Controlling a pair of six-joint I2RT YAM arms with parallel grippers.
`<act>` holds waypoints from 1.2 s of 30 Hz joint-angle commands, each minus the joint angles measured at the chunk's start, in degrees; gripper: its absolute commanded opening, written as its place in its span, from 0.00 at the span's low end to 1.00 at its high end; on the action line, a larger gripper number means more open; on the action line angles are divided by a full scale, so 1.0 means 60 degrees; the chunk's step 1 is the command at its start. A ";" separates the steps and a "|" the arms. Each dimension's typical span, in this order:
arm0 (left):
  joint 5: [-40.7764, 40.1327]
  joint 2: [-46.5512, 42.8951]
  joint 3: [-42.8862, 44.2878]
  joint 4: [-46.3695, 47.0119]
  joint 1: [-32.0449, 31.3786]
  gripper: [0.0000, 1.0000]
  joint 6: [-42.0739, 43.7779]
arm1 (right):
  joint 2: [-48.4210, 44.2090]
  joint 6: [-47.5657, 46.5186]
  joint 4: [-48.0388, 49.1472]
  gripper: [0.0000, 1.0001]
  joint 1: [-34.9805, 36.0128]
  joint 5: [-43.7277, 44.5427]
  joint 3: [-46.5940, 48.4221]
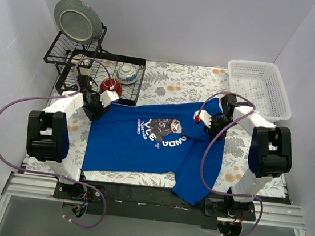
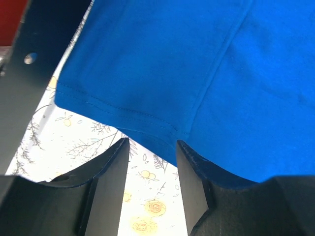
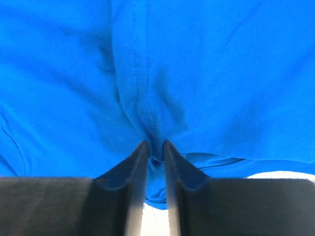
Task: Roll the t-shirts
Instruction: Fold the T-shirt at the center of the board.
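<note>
Far left of the shirt, up in the back corner, there's a black wire dish rack [image 1: 67, 55] with a round grey plate [image 1: 74, 20] standing in it. A red bowl [image 1: 111, 85] and a white-and-blue bowl [image 1: 127, 73] sit just beyond the shirt's back-left edge.

The left end effector [image 1: 100, 106] [image 2: 152, 142] is right at the shirt's back-left corner. Its fingers are apart with nothing between them, and the wrist view shows the bottom hem just past the tips.

The royal-blue short-sleeved cotton t-shirt [image 1: 142, 145] lies spread out with the dark graphic and white lettering facing up. It's in the middle of the counter [image 1: 167, 84], on the floral cloth, and its near-right corner hangs over the front edge.

The right end effector [image 1: 209, 120] [image 3: 156, 145] is on the shirt's right side, fingers nearly together and clamped on a pinched-up fold of the t-shirt along a seam.

A white plastic basket [image 1: 259, 87] sits off to the shirt's back right.
</note>
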 commanded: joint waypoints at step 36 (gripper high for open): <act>-0.0028 0.0875 0.0502 -0.0760 -0.0267 0.15 0.1130 | 0.0342 0.1739 -0.0847 0.01 -0.0421 -0.0748 0.1669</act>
